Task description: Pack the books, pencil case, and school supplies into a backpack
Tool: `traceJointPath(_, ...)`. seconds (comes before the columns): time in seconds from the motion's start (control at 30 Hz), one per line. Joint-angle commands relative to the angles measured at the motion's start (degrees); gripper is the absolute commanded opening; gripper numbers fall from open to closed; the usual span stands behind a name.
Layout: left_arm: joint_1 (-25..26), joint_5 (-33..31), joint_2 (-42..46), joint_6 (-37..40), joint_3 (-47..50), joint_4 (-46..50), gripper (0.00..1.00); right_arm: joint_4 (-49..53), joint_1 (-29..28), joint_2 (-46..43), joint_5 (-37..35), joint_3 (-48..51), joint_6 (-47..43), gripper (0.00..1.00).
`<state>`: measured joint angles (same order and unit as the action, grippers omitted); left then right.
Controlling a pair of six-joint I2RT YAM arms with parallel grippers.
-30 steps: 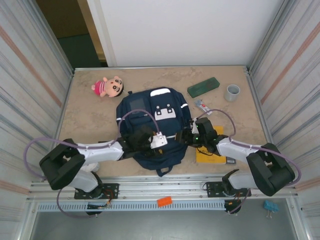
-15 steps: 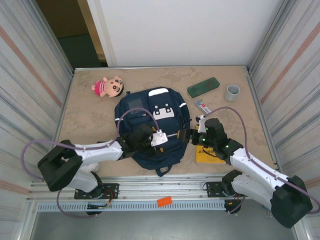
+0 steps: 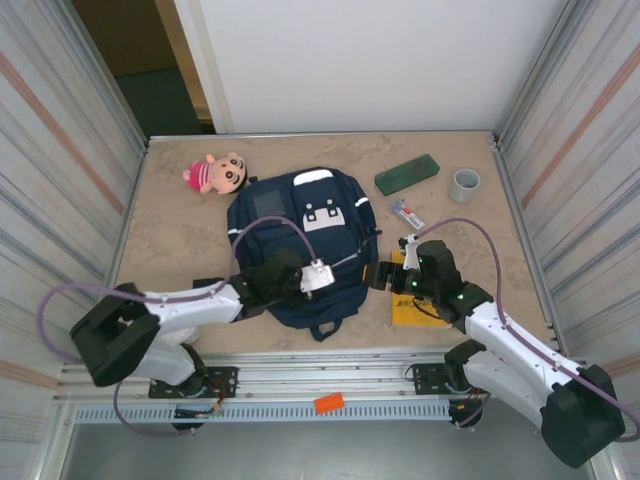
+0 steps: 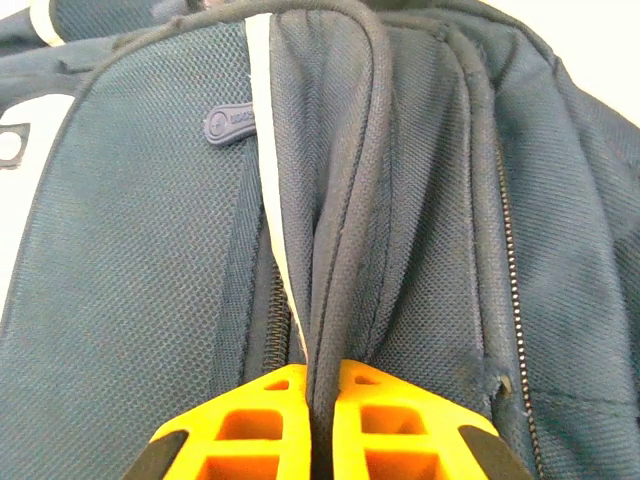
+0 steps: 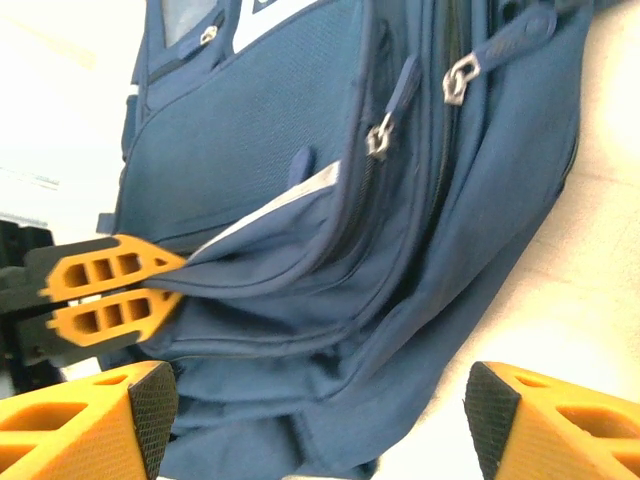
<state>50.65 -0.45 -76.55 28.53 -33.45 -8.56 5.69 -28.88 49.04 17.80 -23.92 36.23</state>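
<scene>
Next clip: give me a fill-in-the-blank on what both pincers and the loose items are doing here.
1. The left pincer is ____ on a fold of the backpack.
2. The right pincer stands ____ near the yellow book.
3. The grey cup stands next to the dark ____ pencil case.
Missing: shut; open; green.

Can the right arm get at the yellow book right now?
Probably yes: the right gripper is open and empty, and the yellow book lies flat just beneath that arm; it would need to draw back.
</scene>
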Motion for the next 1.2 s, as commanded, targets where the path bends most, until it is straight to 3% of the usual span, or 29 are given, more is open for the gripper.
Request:
traceJointPath(0.0,-3.8,10.7,8.8,2.1,0.3,3.4,0.00,-1.5,0.1,-1.7,-0.3,1.2,-2.8,0.78)
traceJointPath(0.27,-14.6,26.5,26.8,4.9,4.0,10.4,0.00,-3.6,0.3,-4.4,1.3,1.4,-6.2,0.77)
traceJointPath(0.37,-15.3,26.6,30.1,4.9,5.7,8.4,0.00,-4.9,0.4,-5.4,2.8,1.8,-7.6,0.76)
traceJointPath(0.63,-16.9,29.1,27.5,5.0,3.2,11.3,0.00,-9.0,3.3,-7.0,6.9,4.3,-10.8,0.75)
traceJointPath(0.9,-21.8,33.4,27.6,3.0,2.9,9.4,0.00,-13.6,7.6,-0.7,13.2,5.7,-12.6,0.70)
traceJointPath(1.17,-25.5,35.4,28.6,1.6,1.7,8.7,0.00,-16.6,8.3,5.4,8.8,7.7,-14.0,0.70)
